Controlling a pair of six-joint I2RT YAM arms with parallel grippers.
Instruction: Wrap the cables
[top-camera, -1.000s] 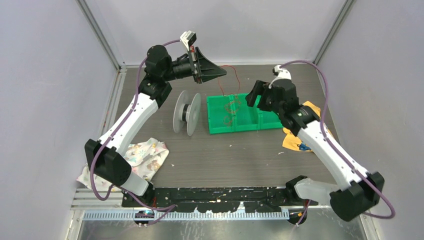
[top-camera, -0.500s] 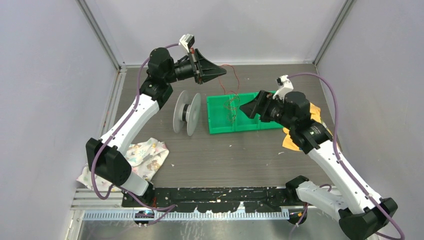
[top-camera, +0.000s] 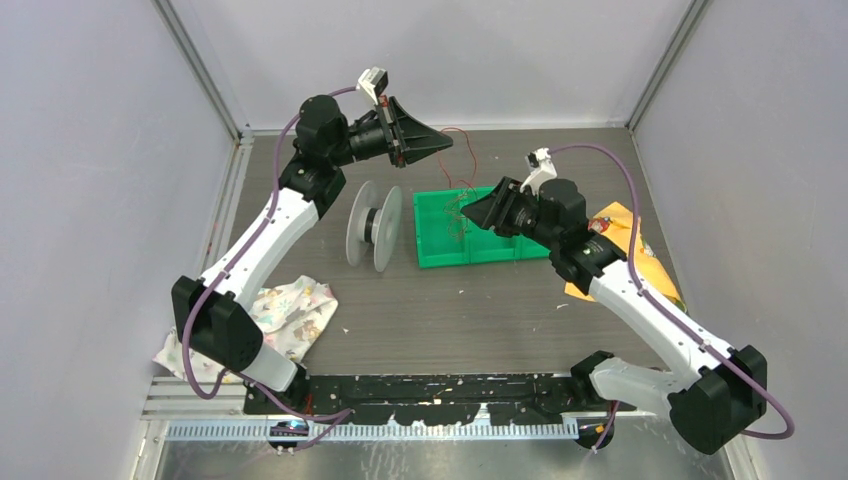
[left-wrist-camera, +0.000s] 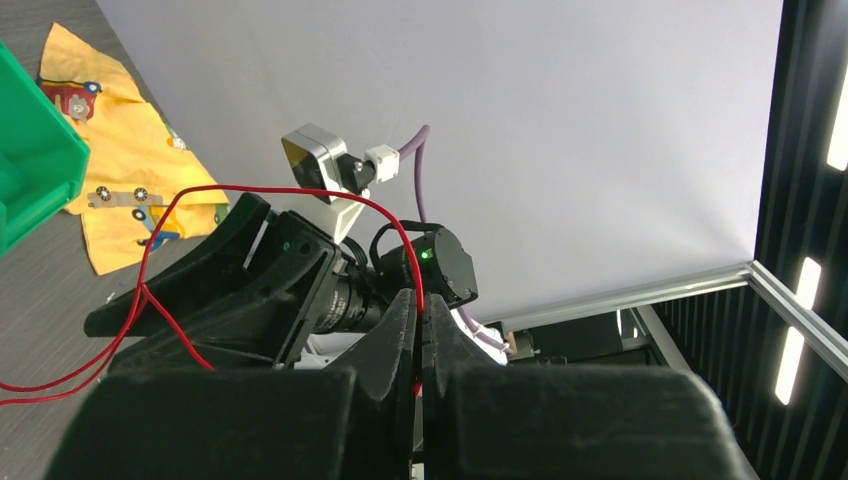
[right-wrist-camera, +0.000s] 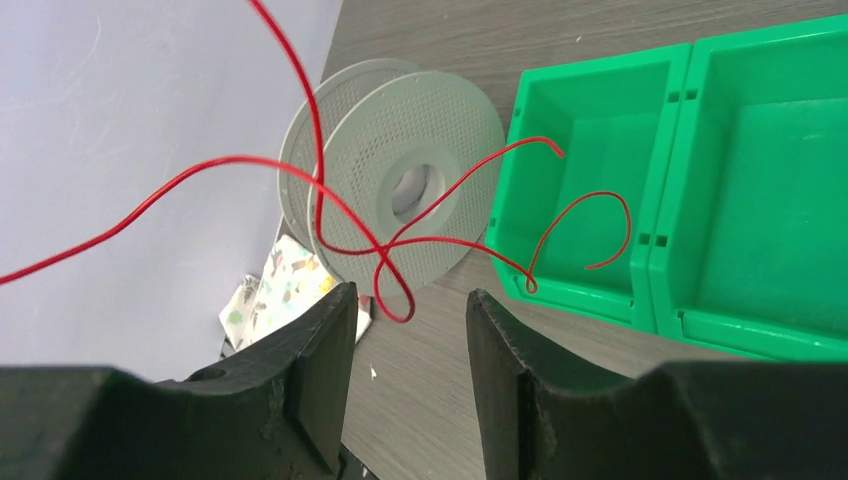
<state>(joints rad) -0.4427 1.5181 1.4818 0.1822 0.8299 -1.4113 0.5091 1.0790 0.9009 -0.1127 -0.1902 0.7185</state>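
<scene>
top external, left gripper (top-camera: 445, 146): raised over the far side of the table, pointing right, fingers pressed together on the red cable (top-camera: 472, 160).
top external, cable's course: it arcs right from that pinch, then drops into the left compartment of the green bin (top-camera: 450, 258).
top external, right gripper (top-camera: 468, 210): points left, its tips over that same compartment and right at the hanging strand; it is the arm nearer the loose part.
top external, grey spool (top-camera: 375, 225): stands on edge just left of the bin, below the left gripper.
left wrist, grip: the two fingers meet with no gap; the strand comes out between them and sweeps left across the other arm's black gripper.
right wrist, jaws: partly spread, holding nothing; the bottom of a small cable loop dips between the fingertips, and I cannot tell whether it touches.
right wrist, lie of the cable: the free end curls ahead and right over the bin; the long run climbs up and left; the spool is straight ahead beyond the loop.
judgement: closing on that loop looks like the step in hand, though so thin a wire could slip out.
</scene>
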